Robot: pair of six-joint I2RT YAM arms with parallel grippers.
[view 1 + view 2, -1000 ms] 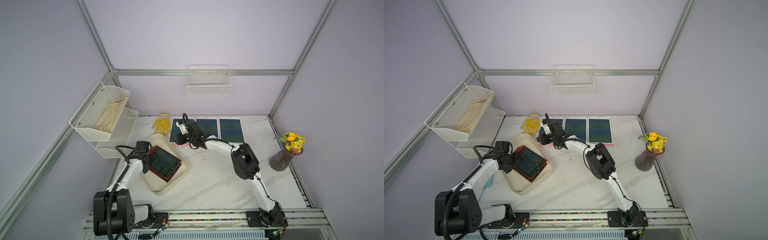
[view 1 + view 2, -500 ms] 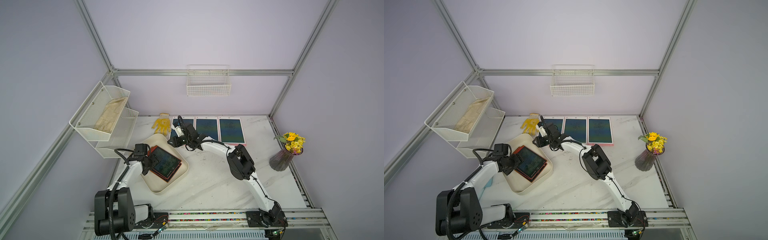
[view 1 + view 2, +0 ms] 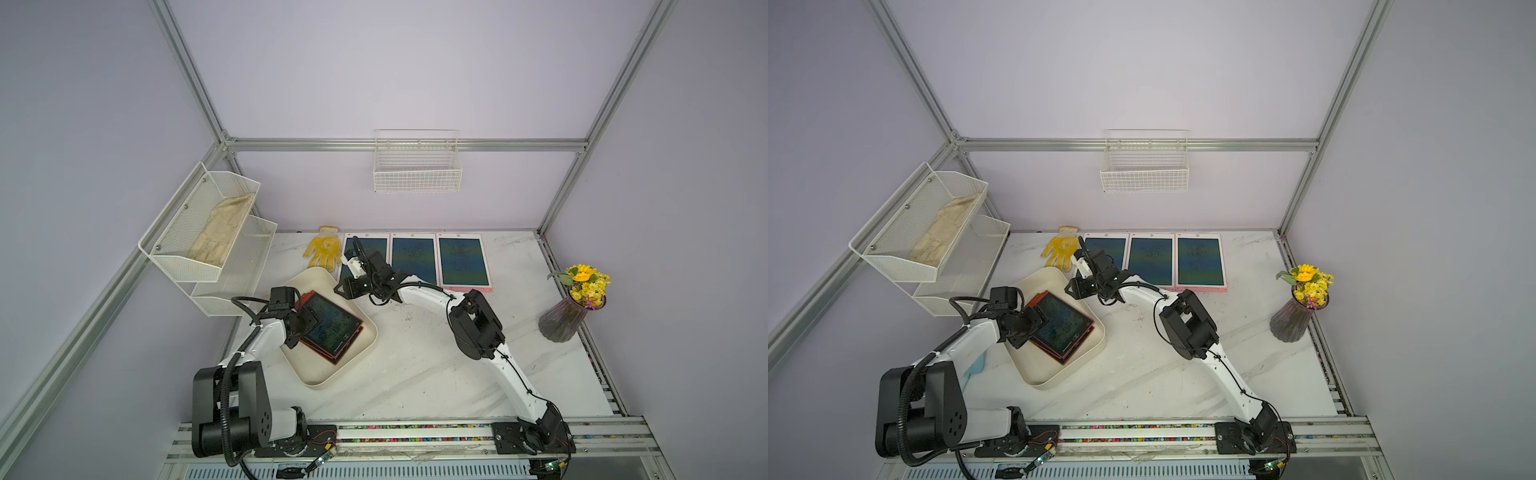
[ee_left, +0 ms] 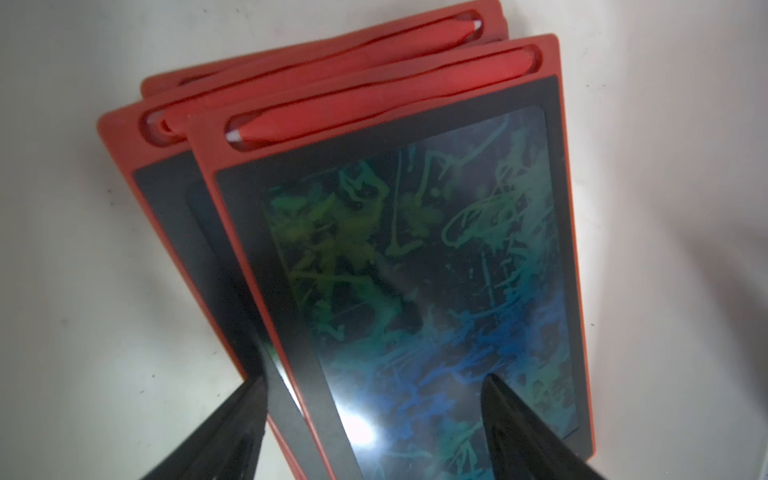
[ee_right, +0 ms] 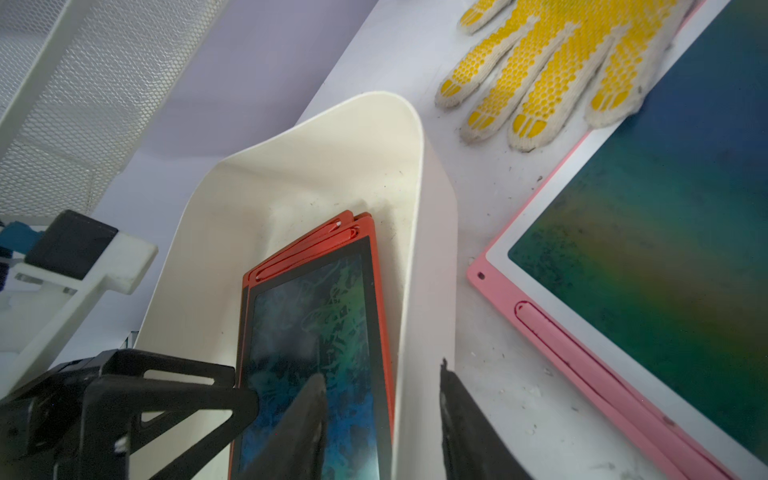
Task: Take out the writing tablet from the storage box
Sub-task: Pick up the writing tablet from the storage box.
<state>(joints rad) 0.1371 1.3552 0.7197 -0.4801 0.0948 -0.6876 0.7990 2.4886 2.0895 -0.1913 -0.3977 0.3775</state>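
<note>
— Left hand [image 4: 374,378]: how does it stand?
— Wide. One black fingertip [image 4: 507,415] is over the dark, scribbled screen of the top red-framed writing tablet [image 4: 415,270]. Its partner sits off the long edge, so that edge lies between the jaws. Whether either tip touches, I cannot tell.
— Where is that tablet?
— Uppermost on the fanned lower red-framed tablets [image 4: 166,195], inside the cream-white, round-cornered shallow plastic storage box [image 3: 332,380]. The box sits on the left part of the white marbled tabletop [image 3: 415,365] in both top views.
— And the right hand [image 5: 380,370]?
— Roughly half open, straddling the box wall nearest the pink tablets. One finger is inside above the red tablet and one is outside. A gap shows on the inner side, so nothing is clamped.
— Around the box?
— A yellow-dotted knitted work glove [image 3: 323,251] lies just behind it. Beside that, three pink-framed tablets [image 3: 413,259] lie side by side along the back edge. A white mesh two-tier shelf [image 3: 174,224] on the left holds a pale cloth [image 3: 220,232] in its upper tier. A white wire grid basket [image 3: 417,166] hangs on the back wall, and a purple glass vase [image 3: 561,322] of yellow flowers stands well apart at the right.
</note>
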